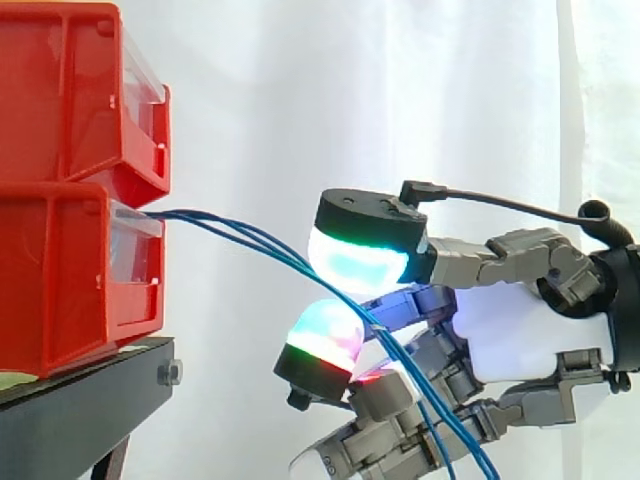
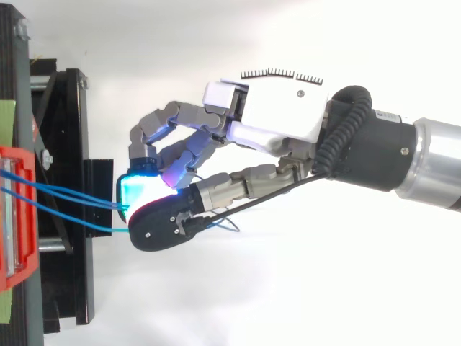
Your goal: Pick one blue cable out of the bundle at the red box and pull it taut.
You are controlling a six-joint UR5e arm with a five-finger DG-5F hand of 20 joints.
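You've got the hand (image 1: 520, 330) coming in from the right, fingers curled, pinching the blue cables (image 1: 240, 235) between two glowing pads. The upper pad (image 1: 355, 262) glows white and cyan, the lower pad (image 1: 325, 335) pink and green. Several strands pass through the pinch together, and you can't tell how many are actually clamped. The other fingers sit curled below and behind.

The cables come out at the front of the lower red bin (image 1: 60, 270), right at its top edge under the upper red bin (image 1: 60, 90). From there they slope down to the right toward the pads, close together and nearly straight with a slight bow. Past the pinch they drop steeply alongside the hand and run off the bottom edge of the side view.

In the top view you see two blue lines run from the bin to the pads. There the cyan pad (image 2: 137, 189) sits just beside the black-backed thumb tip (image 2: 162, 223). A small blue loop (image 2: 227, 225) shows just behind the thumb tip.

The bins are stacked on the black stand (image 1: 80, 400), with the white curtain (image 1: 300, 100) behind. The hand is apart from the bins and touches neither.
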